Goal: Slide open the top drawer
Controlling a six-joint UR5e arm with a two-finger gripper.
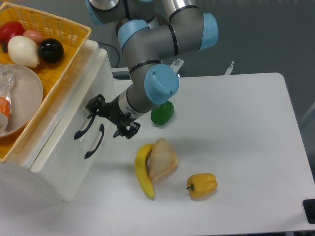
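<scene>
White worktop [236, 128] fills most of the view, with dark grey floor seen beyond its far edge. At the left stands a small white cabinet [49, 167], tilted in the picture, carrying a yellow wicker basket [59, 29] on its top. In the basket are seen a red fruit [11, 30], a pale cream fruit [22, 50], a black ball-like fruit [51, 49] and part of a white plate [22, 96].

The top drawer [74, 105] is the upper of the cabinet's two fronts and is seen closed, flush with the cabinet face; its curved black handle [83, 129] lies on the front, just above and left of the lower drawer's handle [94, 141].

The grey arm with blue joint caps [157, 86] reaches down from the top of the picture toward the cabinet. The gripper [109, 120] is placed right at the upper end of the top drawer's handle. The black fingers [94, 104] are spread fully apart; one appears to touch or overlap the handle's upper end, but the handle is not gripped.

On the worktop, a green pepper [162, 113] lies just behind the arm's wrist. Nearer the front, a banana [142, 172] lies touching a piece of bread [162, 160], and a yellow pepper [202, 185] lies near them to the right.
</scene>
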